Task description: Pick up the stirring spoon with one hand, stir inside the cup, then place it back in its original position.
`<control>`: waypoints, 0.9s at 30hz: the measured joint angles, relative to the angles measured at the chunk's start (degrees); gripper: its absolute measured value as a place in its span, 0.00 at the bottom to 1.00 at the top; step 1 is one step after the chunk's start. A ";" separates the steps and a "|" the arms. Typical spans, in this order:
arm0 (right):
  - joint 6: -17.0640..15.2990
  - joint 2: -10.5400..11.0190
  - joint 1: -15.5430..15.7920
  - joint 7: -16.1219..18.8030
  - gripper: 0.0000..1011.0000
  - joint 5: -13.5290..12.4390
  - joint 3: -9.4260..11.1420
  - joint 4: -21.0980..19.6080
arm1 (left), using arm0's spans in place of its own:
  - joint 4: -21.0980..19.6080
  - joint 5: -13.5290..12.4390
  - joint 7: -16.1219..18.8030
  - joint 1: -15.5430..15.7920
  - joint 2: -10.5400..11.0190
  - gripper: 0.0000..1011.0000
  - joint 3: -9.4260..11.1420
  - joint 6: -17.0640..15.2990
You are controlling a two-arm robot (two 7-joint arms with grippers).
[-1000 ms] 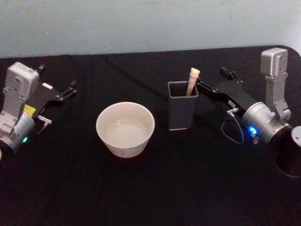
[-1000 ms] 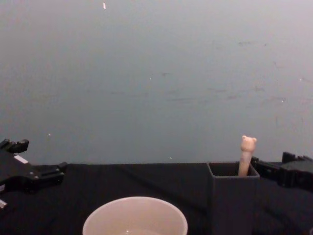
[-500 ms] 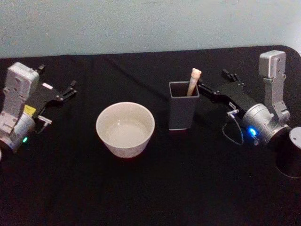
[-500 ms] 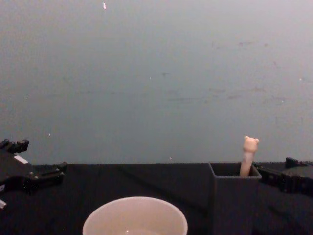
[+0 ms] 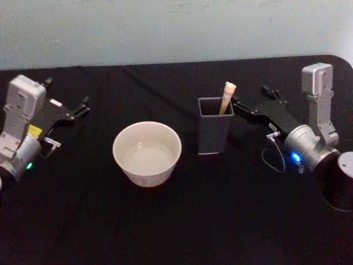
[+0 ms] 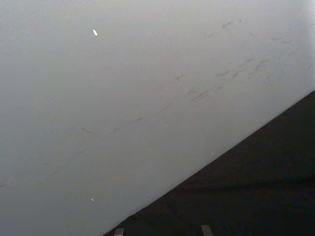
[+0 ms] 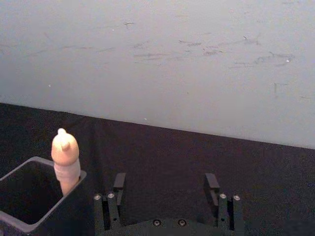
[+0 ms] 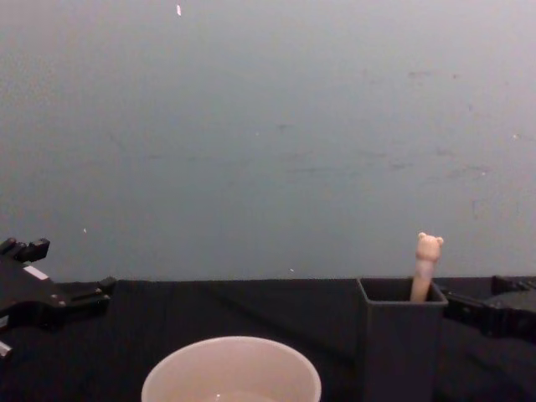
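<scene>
Cream-beige bear-topped stirring spoon (image 5: 226, 96): stands leaning in the far right corner of the tall dark grey square holder (image 5: 214, 126), just right of the wide cream-white round cup (image 5: 146, 152) on the black table (image 5: 182, 221). Right gripper (image 7: 165, 189): fingers spread, empty, just right of the holder; left gripper (image 5: 80, 107): parked far left, fingers open. Risk: a low approach could knock the thin-walled holder over, or pinch its rim along with the handle.

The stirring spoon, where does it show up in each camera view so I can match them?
Head view: stirring spoon stands in the dark grey holder, right of the cup.
Chest view: bear head pokes above the holder, lower right.
Right wrist view: handle in the holder's corner, lower left.
Left wrist view: not in it.
Shared landmark: the holder.
</scene>
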State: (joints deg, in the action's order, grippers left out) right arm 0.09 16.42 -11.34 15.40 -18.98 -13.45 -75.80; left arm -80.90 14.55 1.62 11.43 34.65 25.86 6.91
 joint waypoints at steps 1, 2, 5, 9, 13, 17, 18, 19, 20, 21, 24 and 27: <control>0.00 0.00 0.00 0.00 0.99 -0.01 -0.01 -0.01 | 0.00 0.00 0.00 0.00 0.00 0.99 0.00 0.00; 0.00 0.01 0.00 0.01 0.99 -0.05 -0.01 -0.03 | 0.00 0.00 0.00 0.00 0.00 0.99 0.00 0.00; 0.00 0.03 0.00 0.01 0.99 -0.13 -0.03 -0.06 | 0.00 0.00 0.00 0.00 0.00 0.99 0.00 0.00; 0.00 0.04 0.00 0.02 0.99 -0.20 -0.05 -0.09 | 0.00 0.00 0.00 0.00 0.00 0.99 0.00 0.00; 0.02 0.06 0.00 0.03 0.99 -0.25 -0.07 -0.11 | 0.00 0.00 0.00 0.00 0.00 0.99 0.00 0.00; 0.03 0.07 0.00 0.04 0.99 -0.30 -0.09 -0.12 | 0.00 0.00 0.00 0.00 0.00 0.99 0.00 0.00; 0.04 0.08 0.00 0.04 0.99 -0.32 -0.10 -0.13 | 0.00 0.00 0.00 0.00 0.00 0.99 0.00 0.00; 0.04 0.09 0.00 0.05 0.99 -0.33 -0.11 -0.14 | 0.00 0.00 0.00 0.00 0.00 0.99 0.00 0.00; 0.05 0.09 0.00 0.05 0.99 -0.34 -0.11 -0.14 | 0.00 0.00 0.00 0.00 0.00 0.99 0.00 0.00; 0.05 0.10 0.00 0.06 0.99 -0.35 -0.11 -0.15 | 0.00 0.00 0.00 0.00 0.00 0.99 0.00 0.00; 0.06 0.10 0.00 0.06 0.99 -0.36 -0.11 -0.16 | 0.00 0.00 0.00 0.00 0.00 0.99 0.00 0.00; 0.06 0.11 0.00 0.07 0.99 -0.38 -0.11 -0.16 | 0.00 0.00 0.00 0.00 0.00 0.99 0.00 0.00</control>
State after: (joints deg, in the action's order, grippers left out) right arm 0.15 16.53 -11.34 15.47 -19.36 -13.56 -75.96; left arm -80.90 14.55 1.62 11.43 34.64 25.87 6.91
